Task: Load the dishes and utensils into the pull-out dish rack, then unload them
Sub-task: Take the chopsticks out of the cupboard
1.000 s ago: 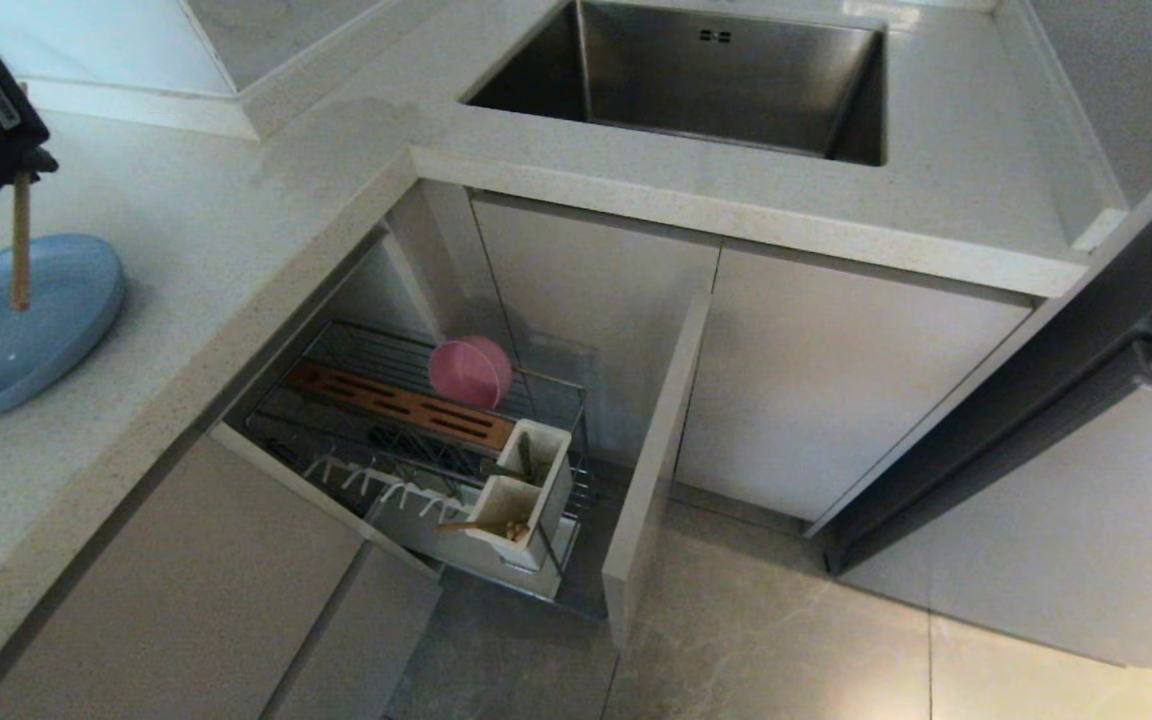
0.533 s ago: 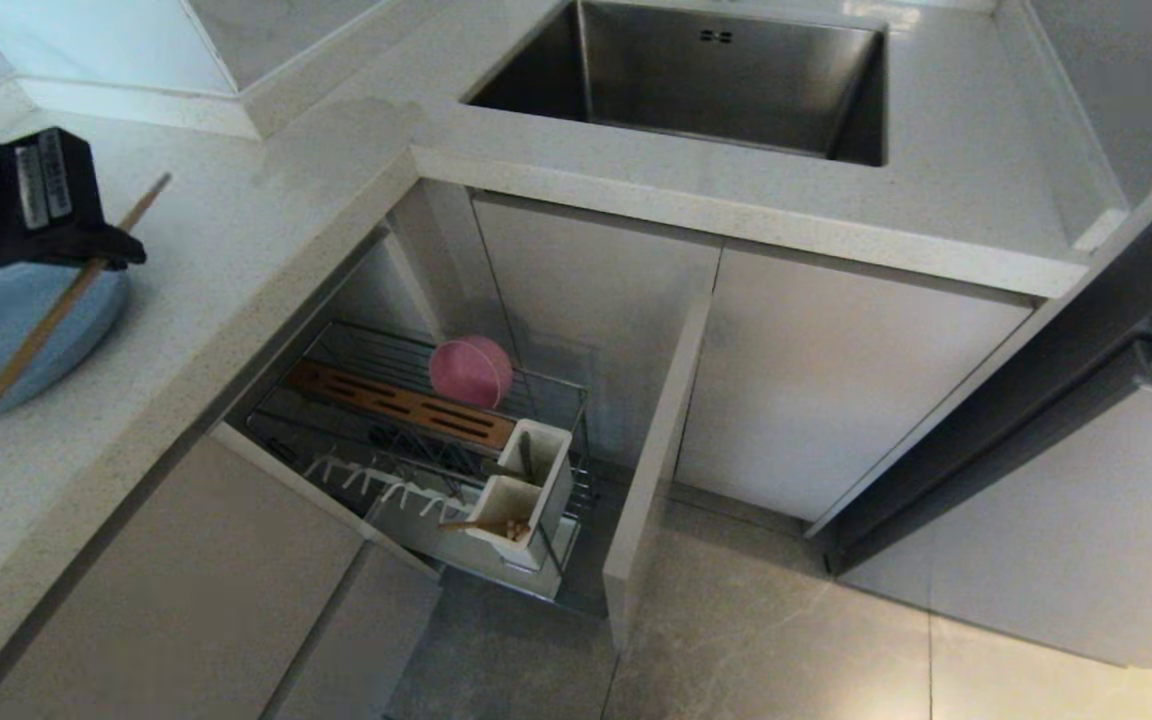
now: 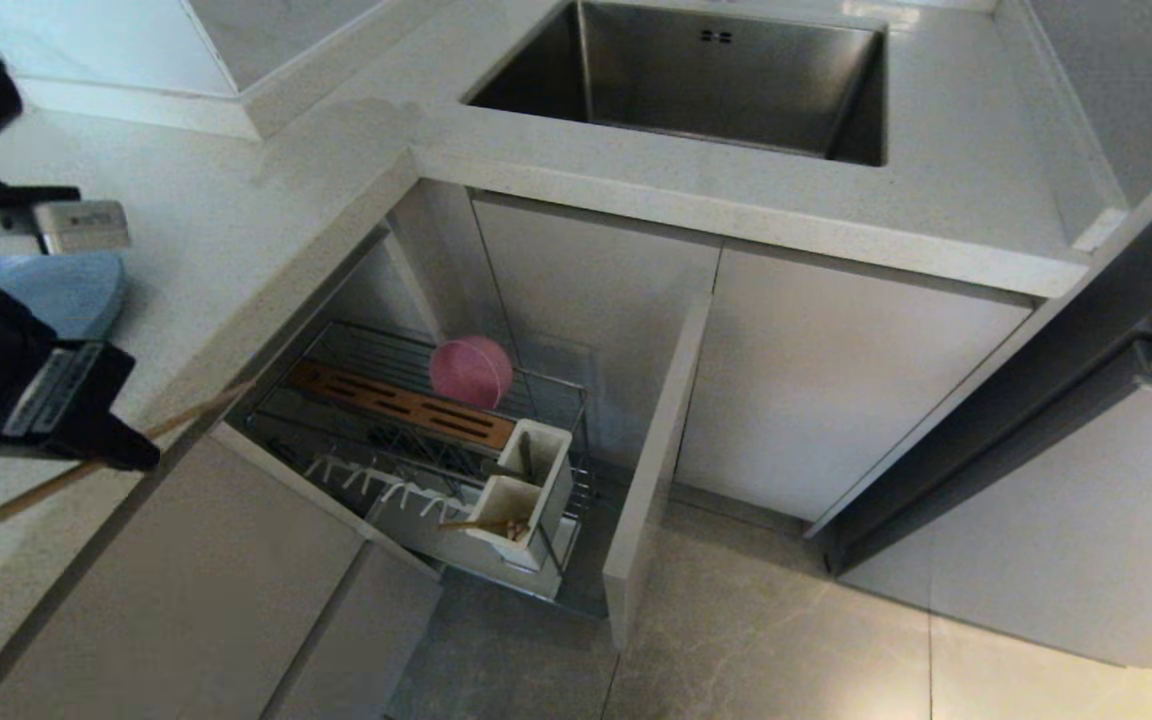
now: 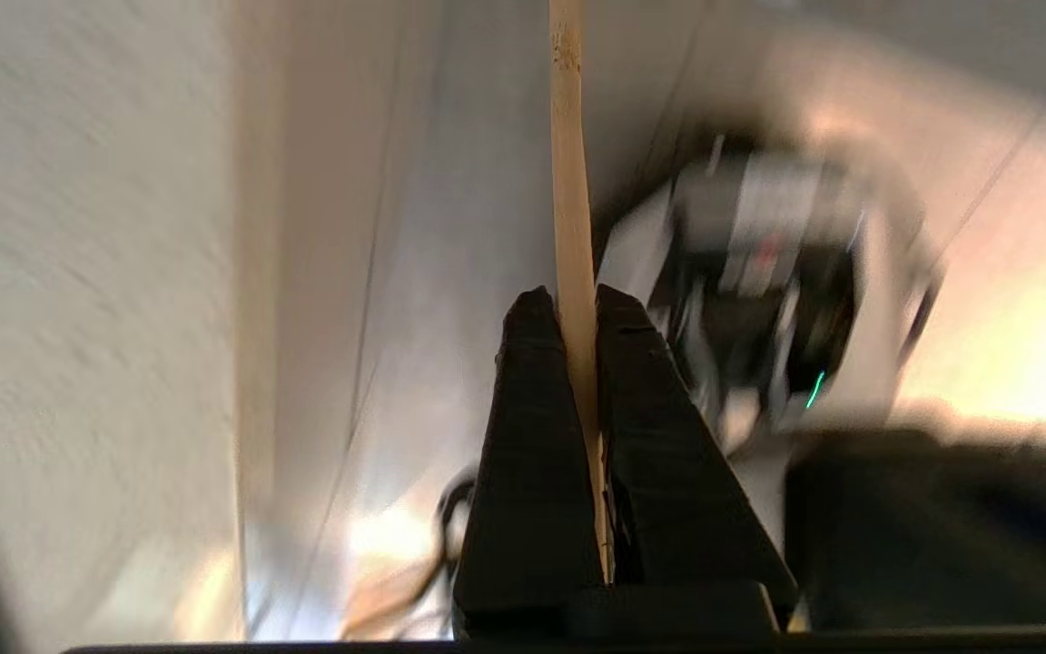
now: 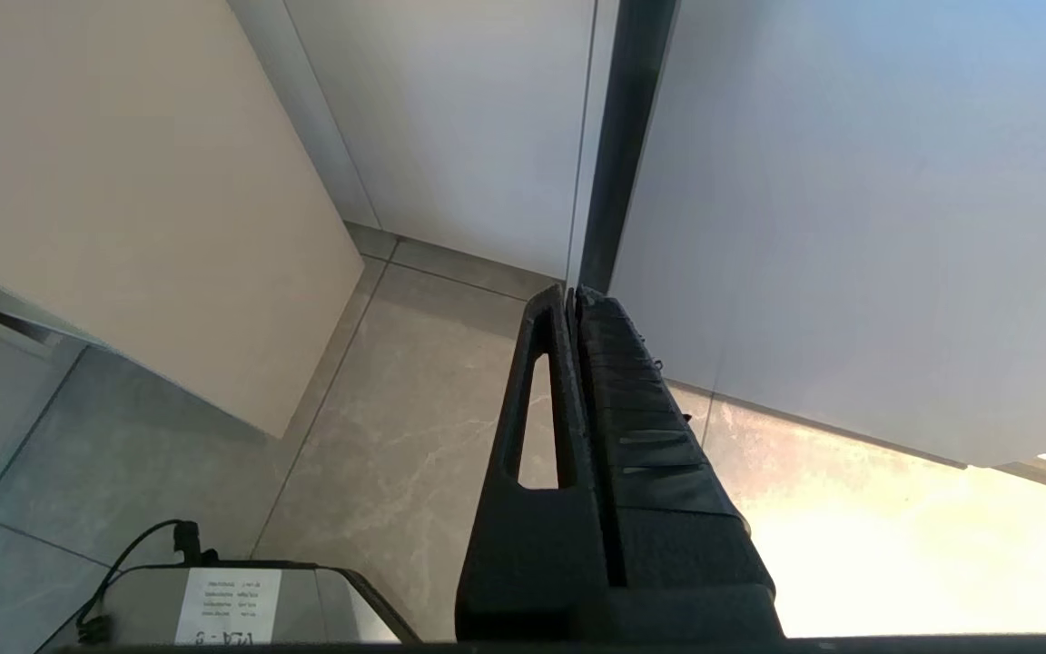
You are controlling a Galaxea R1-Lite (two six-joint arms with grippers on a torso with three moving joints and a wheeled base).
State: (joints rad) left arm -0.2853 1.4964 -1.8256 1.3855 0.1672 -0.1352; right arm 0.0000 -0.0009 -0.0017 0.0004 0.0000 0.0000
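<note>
**Ana:** Pale speckled stone countertop (image 3: pixel 266 200) wraps the corner, and below it the pull-out chrome wire dish rack (image 3: pixel 416 440) stands open. Where's the left gripper (image 3: pixel 141 455)?

**Ben:** At the counter's front edge, left of the rack and above it, its jaws clamped tight on one light wooden chopstick (image 3: pixel 6 510). The left wrist view shows the stick pinched between the black fingers (image 4: pixel 532 436).

**Ana:** How does the stick lie?

**Ben:** Nearly level, its long axis slanting from the near left up towards the rack. The white two-compartment utensil box (image 3: pixel 526 500) sits lower and to the right, with another wooden stick already in its near compartment.

**Ana:** So the stick likely needs tipping upright over that box.

**Ben:** I'd judge so. The round pink plastic bowl (image 3: pixel 471 372) stands in the rack; the shallow blue plate (image 3: pixel 66 290) waits on the counter. The right gripper (image 5: pixel 573 300) hangs pressed shut over the floor, well away.
</note>
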